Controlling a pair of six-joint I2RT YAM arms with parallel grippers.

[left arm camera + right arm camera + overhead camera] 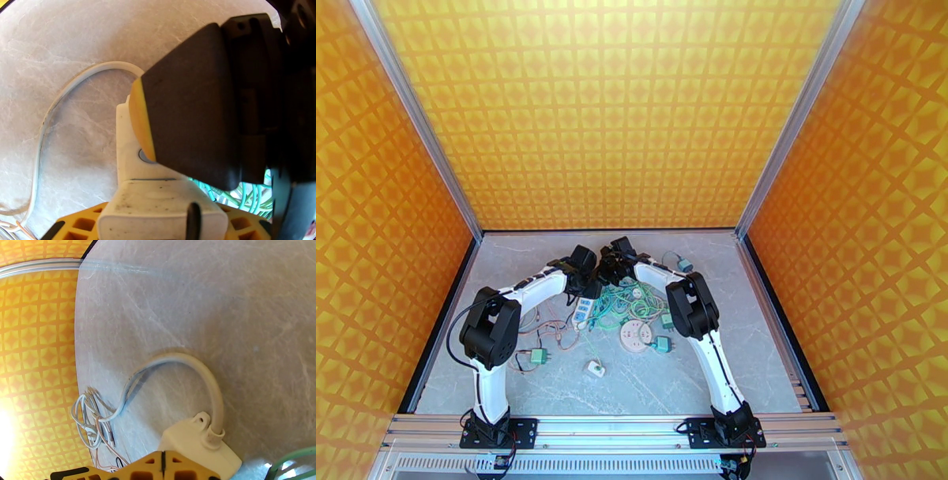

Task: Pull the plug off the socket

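Two grippers meet at the white power strip (583, 309) on the table (758, 347): the right gripper (162, 469), jaws together, seems to pin its cable end while the left gripper (162, 225) looks clamped on the white plug (158, 205), so next comes a straight pull.

Orange-yellow diamond-patterned walls (616, 110) on three sides; aluminium corner posts (790, 118); pale grey marbled tabletop (758, 355); bright light.

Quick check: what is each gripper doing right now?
Left gripper: closed on the white plug.
Right gripper: shut, holding nothing, tips against the power strip.
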